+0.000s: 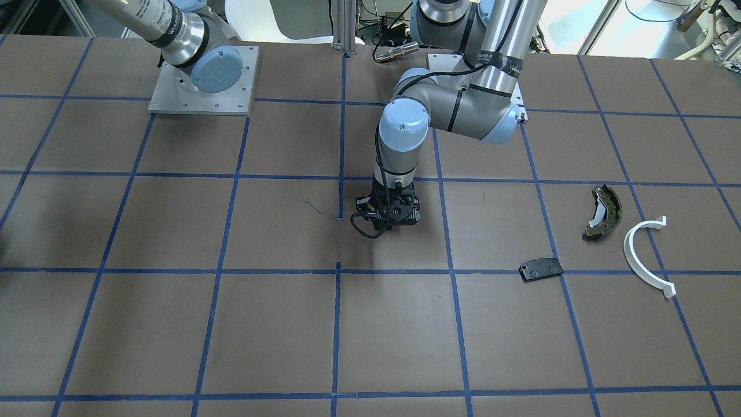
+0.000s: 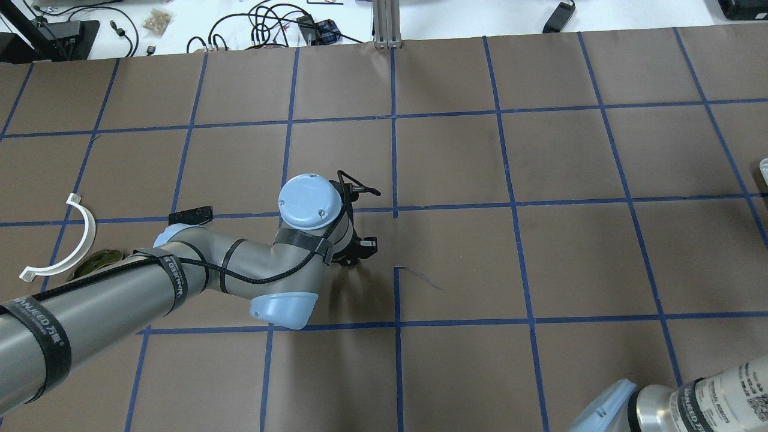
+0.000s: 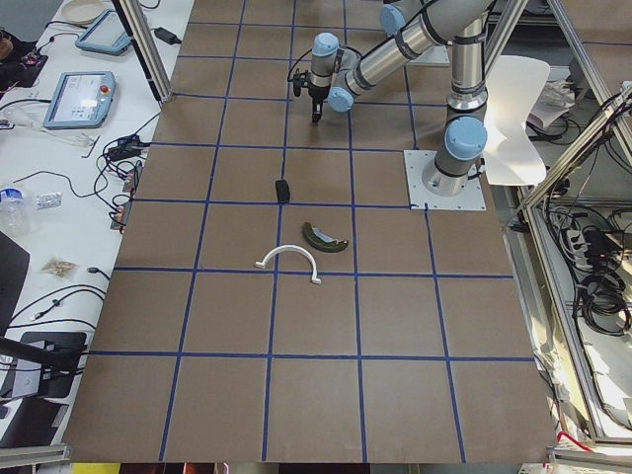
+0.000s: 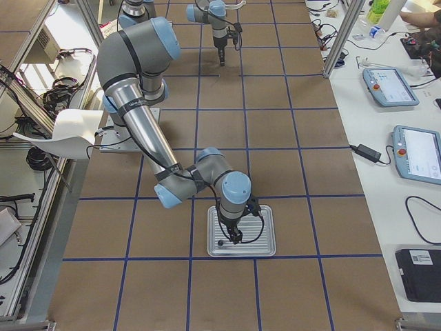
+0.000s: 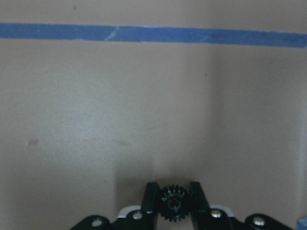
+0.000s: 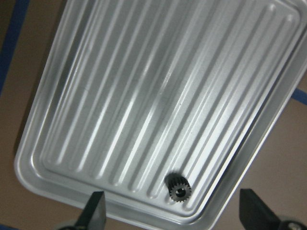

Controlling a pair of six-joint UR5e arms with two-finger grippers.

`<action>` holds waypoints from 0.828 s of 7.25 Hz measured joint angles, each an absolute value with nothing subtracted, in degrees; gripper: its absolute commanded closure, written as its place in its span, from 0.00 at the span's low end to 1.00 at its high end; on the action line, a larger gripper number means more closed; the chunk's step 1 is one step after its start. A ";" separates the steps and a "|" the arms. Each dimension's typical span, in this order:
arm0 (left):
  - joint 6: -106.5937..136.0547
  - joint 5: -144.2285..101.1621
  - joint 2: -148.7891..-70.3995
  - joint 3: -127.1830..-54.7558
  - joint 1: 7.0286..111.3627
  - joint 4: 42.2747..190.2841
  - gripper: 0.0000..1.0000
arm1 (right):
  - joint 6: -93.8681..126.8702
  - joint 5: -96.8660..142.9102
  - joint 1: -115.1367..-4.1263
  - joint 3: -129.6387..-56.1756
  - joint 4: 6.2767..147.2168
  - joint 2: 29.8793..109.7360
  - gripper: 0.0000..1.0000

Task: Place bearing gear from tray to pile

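Note:
My left gripper is shut on a small black bearing gear, held between its fingers above bare brown table. It hangs near the table's middle. The pile lies off to that arm's side: an olive brake shoe, a white half-ring and a flat black pad. My right gripper stands open over the ribbed metal tray. A second black gear lies in the tray's corner between its fingers.
The tray sits on the robot's right end of the table, far from the pile. Blue tape lines grid the brown table. A thin wire scrap lies beside the left gripper.

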State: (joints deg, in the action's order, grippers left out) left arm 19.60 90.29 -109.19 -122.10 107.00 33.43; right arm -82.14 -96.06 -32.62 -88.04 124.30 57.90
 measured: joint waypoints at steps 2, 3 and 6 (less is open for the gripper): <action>17.57 90.54 -107.32 -119.91 104.92 35.09 1.00 | -82.45 -96.23 -32.47 -84.64 124.51 53.93 0.34; 14.66 90.59 -106.17 -118.84 102.23 37.25 1.00 | -82.32 -96.31 -32.41 -84.12 124.23 52.93 0.36; -0.57 90.93 -100.81 -118.64 90.18 47.51 1.00 | -81.78 -96.97 -32.39 -84.09 122.00 52.45 0.41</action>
